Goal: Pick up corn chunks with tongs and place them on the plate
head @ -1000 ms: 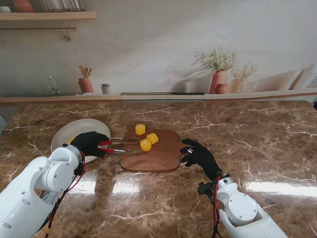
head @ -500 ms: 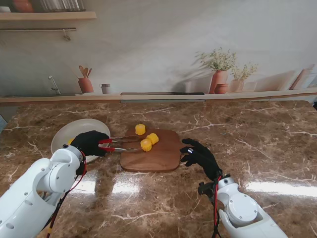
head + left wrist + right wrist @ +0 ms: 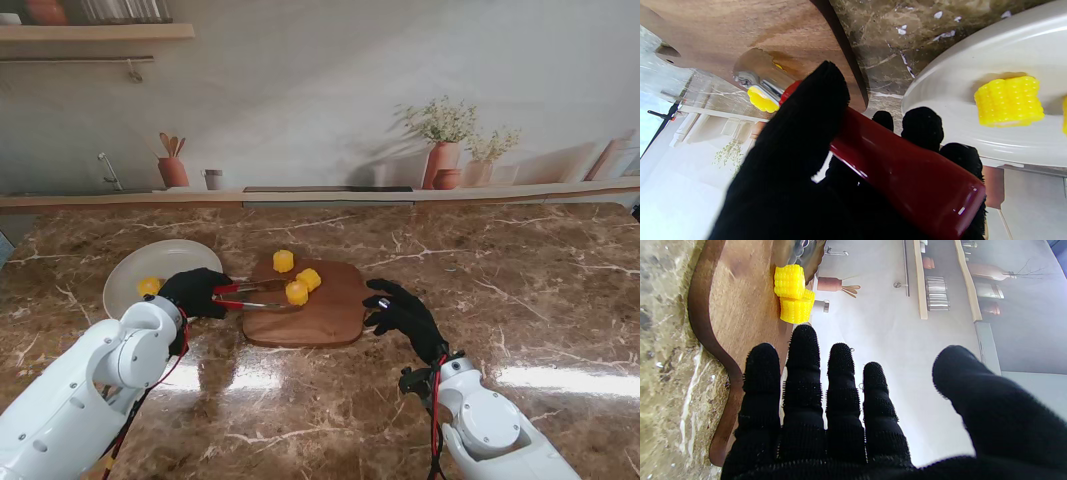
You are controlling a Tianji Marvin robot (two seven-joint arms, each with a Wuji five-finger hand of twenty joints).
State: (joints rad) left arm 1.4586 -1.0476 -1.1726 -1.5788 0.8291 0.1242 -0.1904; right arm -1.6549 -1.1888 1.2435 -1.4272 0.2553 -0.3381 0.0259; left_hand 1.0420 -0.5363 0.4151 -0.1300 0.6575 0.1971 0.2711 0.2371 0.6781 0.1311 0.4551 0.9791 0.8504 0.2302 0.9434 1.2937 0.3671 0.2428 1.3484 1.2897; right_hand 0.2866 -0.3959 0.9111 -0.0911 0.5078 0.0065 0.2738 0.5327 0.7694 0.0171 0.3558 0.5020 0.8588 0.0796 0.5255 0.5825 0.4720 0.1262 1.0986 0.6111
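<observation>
My left hand (image 3: 196,292) is shut on the red handles of the tongs (image 3: 232,296), which lie low over the wooden cutting board (image 3: 325,318). Their metal tips reach the nearest corn chunk (image 3: 296,292), one on each side. Two more chunks (image 3: 283,261) (image 3: 309,278) sit farther back on the board. The white plate (image 3: 170,255) to the left holds at least two chunks. The left wrist view shows my left hand (image 3: 790,166), the red handle (image 3: 903,170), a metal tip against a chunk (image 3: 761,100), and the plate's chunks (image 3: 1008,101). My right hand (image 3: 400,312) is open at the board's right edge.
The right wrist view shows my right hand's spread fingers (image 3: 803,353) over the board's edge (image 3: 716,350), with two chunks (image 3: 789,280) (image 3: 796,309) beyond. A shelf with vases (image 3: 442,160) and a utensil pot (image 3: 172,170) runs along the table's far side.
My left hand has slid right, off the plate toward the board, uncovering a chunk on the plate. The tongs' arms have moved right with the hand. The right hand has stayed put.
</observation>
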